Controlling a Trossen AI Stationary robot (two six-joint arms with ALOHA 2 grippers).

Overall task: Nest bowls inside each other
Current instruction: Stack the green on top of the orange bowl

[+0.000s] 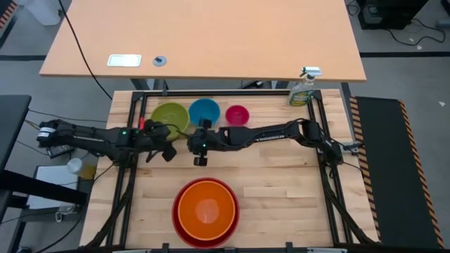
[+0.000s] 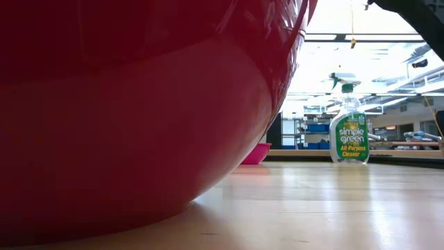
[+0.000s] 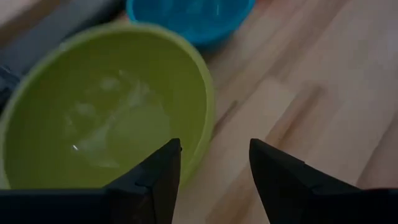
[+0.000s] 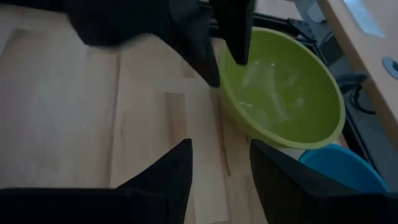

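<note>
An orange bowl (image 1: 206,205) sits nested in the large red bowl (image 1: 184,223) near the table's front edge. The lime green bowl (image 1: 169,118), the blue bowl (image 1: 204,111) and the small pink bowl (image 1: 238,114) stand in a row at the far side, each on its base. My left gripper (image 3: 214,168) is open just above the green bowl's near rim (image 4: 231,93), with one finger over the inside and one outside. My right gripper (image 4: 221,168) is open over bare wood beside the green bowl, with nothing between its fingers.
A green spray bottle (image 1: 304,88) stands upright at the far right corner. The red bowl (image 2: 139,104) fills most of the low view, with the pink bowl (image 2: 258,154) and the bottle (image 2: 350,128) behind it. Bare wood lies between the far row and the red bowl.
</note>
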